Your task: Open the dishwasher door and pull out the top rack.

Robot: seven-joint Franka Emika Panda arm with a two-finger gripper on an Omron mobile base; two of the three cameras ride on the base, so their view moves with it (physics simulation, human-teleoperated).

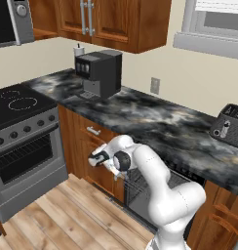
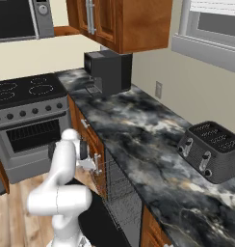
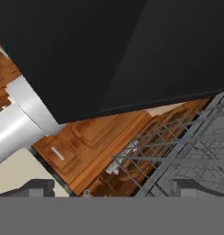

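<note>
One dishwasher door is being shown lowered at upper frame, one top rack lower right, marble counter above; gripper fingers are being held wide apart, empty.

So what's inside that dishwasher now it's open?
Inside the dishwasher you can see a grey wire rack with nothing visible in it. The robot's arm hides part of the opening, so the rest can't be judged.

Table: dark marbled stone top, running from the upper left toward the right edge of the left base view. On it: black coffee machine, upper centre, near the wall; dark toaster, far right. Floor: pale wooden planks, lower left, carrying the grey oven.
</note>
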